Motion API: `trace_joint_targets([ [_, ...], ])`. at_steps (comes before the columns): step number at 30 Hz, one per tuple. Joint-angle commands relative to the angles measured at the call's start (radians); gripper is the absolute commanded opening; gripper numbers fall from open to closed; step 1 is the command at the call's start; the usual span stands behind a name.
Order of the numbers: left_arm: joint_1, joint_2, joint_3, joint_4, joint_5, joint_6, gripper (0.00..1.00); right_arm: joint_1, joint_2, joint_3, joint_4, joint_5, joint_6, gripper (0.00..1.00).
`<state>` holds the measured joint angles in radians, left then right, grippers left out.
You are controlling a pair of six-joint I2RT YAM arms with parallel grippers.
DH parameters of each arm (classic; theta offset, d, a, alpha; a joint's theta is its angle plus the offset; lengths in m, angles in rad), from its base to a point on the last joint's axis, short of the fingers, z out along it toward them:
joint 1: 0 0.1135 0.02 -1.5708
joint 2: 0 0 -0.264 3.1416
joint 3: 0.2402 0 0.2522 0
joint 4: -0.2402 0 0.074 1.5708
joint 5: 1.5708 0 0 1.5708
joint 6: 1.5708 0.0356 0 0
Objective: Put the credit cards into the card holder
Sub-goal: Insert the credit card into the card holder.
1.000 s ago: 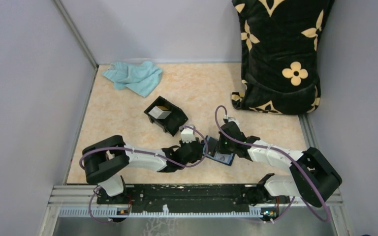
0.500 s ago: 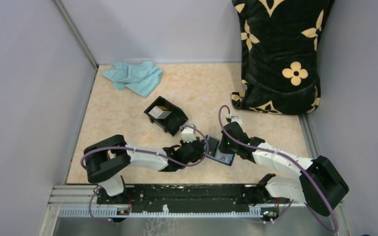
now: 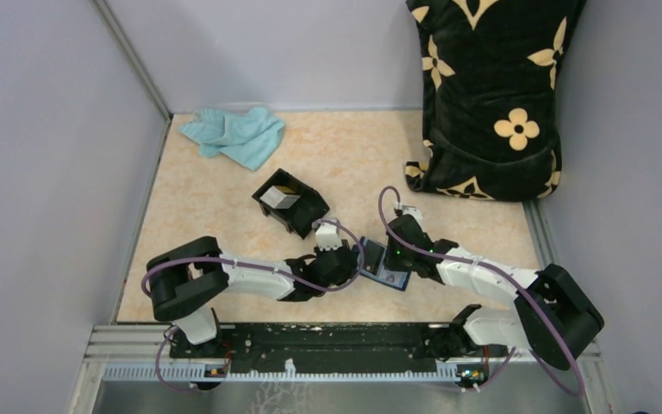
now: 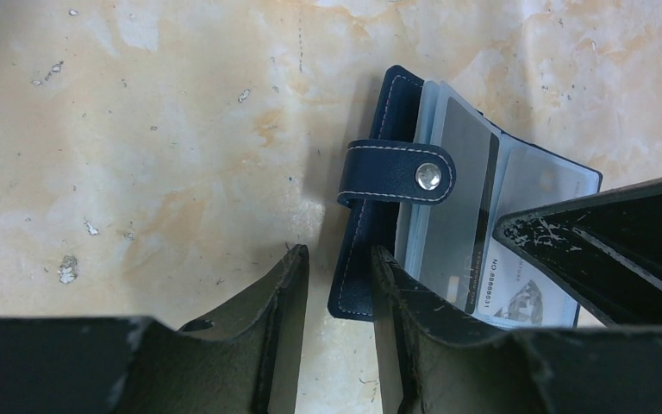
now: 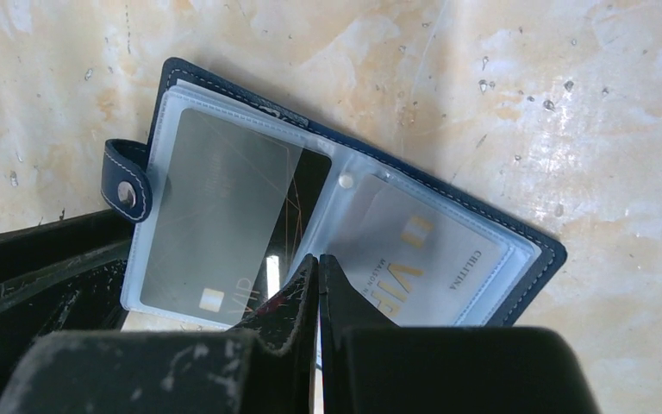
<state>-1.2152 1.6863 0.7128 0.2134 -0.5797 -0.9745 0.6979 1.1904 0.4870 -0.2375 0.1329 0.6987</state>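
The navy card holder (image 3: 385, 267) lies open on the table between both grippers. In the right wrist view its clear sleeves hold a grey card (image 5: 224, 211) on the left and a pale card with gold lettering (image 5: 431, 254) on the right. My right gripper (image 5: 319, 259) is shut, its tips on the centre fold of the holder (image 5: 530, 250). My left gripper (image 4: 338, 254) is open a little and straddles the holder's left cover (image 4: 353, 276), below the tab with its silver snap (image 4: 428, 176). More cards, one pale (image 3: 277, 198), stand in a black box (image 3: 303, 213).
A teal cloth (image 3: 234, 135) lies at the back left. A black cushion with yellow flowers (image 3: 491, 95) stands at the back right. Grey walls bound the table on the left, back and right.
My right arm has shifted slightly, with its gripper still over the card holder. My left gripper has hardly moved. The holder stays where it was.
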Motion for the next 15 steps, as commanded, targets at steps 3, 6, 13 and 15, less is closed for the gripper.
trace_joint_targets([
  [3, 0.004, 0.040, -0.055, -0.117, 0.041, -0.016, 0.40, 0.018, 0.047, 0.018, 0.029, 0.010, -0.003, 0.00],
  [6, 0.002, 0.043, -0.062, -0.110, 0.044, -0.019, 0.40, 0.023, 0.061, 0.009, 0.044, 0.008, 0.006, 0.00],
  [13, 0.003, 0.046, -0.072, -0.101, 0.050, -0.020, 0.40, 0.035, 0.043, -0.014, 0.094, 0.005, 0.024, 0.00],
  [15, 0.002, 0.048, -0.072, -0.102, 0.050, -0.020, 0.40, 0.036, 0.030, -0.019, 0.111, 0.004, 0.027, 0.00],
])
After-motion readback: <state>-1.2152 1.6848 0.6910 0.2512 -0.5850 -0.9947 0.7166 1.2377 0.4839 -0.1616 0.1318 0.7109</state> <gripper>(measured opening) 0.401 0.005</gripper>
